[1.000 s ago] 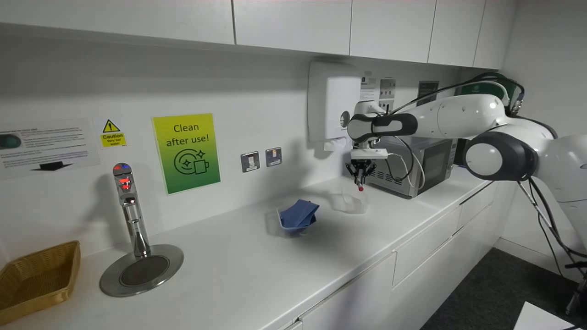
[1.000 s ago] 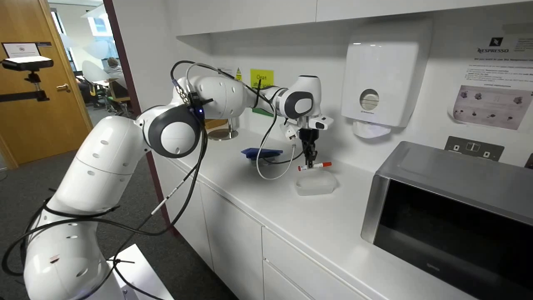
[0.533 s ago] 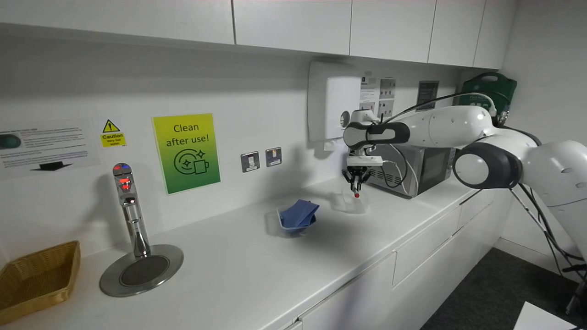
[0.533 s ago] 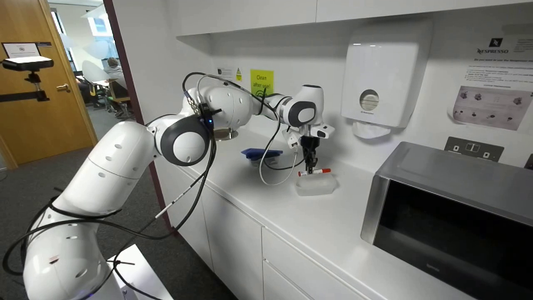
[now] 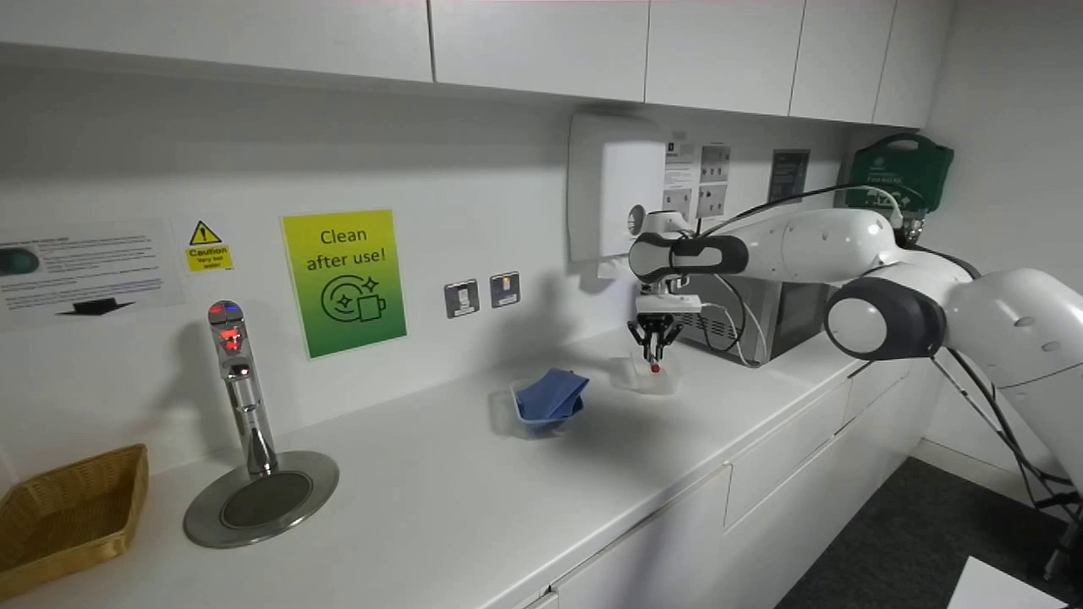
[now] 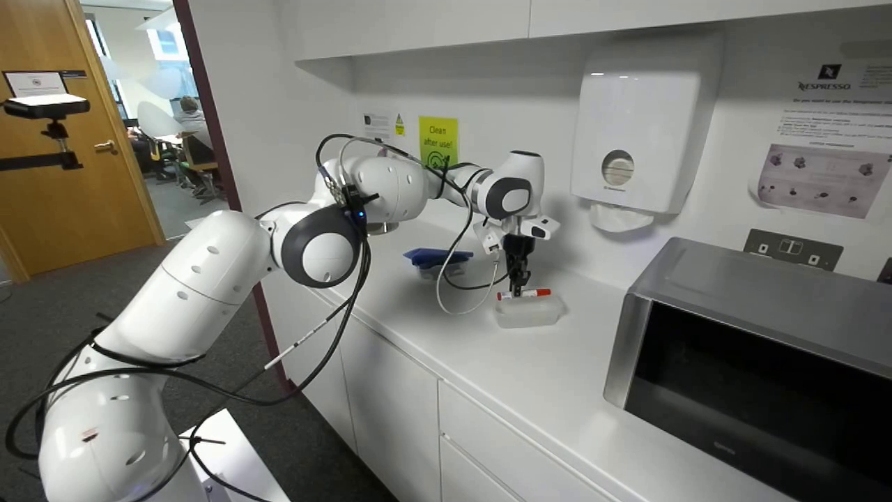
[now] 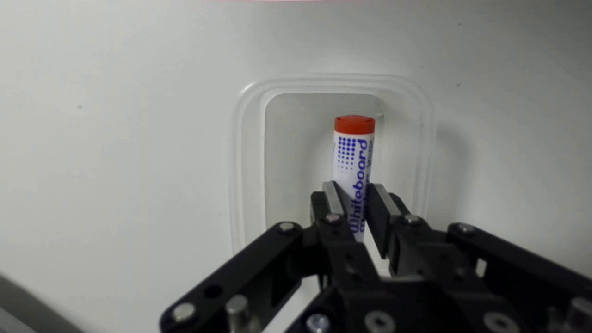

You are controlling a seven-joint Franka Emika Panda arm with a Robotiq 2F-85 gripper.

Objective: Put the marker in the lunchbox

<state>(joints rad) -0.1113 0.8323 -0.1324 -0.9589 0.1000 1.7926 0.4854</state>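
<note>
On the wrist cam I've got the black two-finger gripper (image 7: 354, 190) pinching a white whiteboard marker (image 7: 352, 162) with red ends, both pads (image 7: 334, 199) snug against the barrel and one red end toward the top of my frame. Behind it is a translucent rectangular plastic tub (image 7: 252, 162) with rounded corners on the white countertop (image 7: 138, 138); the part of the marker I can see falls inside the tub's outline, but I can't tell how low it sits from here. In an exterior view my white robot arm (image 5: 829, 245) comes across above the counter, with the marker's red tip right by the tub. Near that, but clearly apart, an angular blue piece (image 5: 554, 393) leans in a small clear container (image 5: 541, 429), and farther off there's a chrome tap (image 5: 249, 414) plus a tan wicker basket (image 5: 68, 512). In an exterior view I also see the marker lying close to level in my grip, longer red cap on one side, right around the tub's top edge; touching or not, I can't say. A silver microwave (image 6: 752, 348) with a black door stands on the same counter.
</note>
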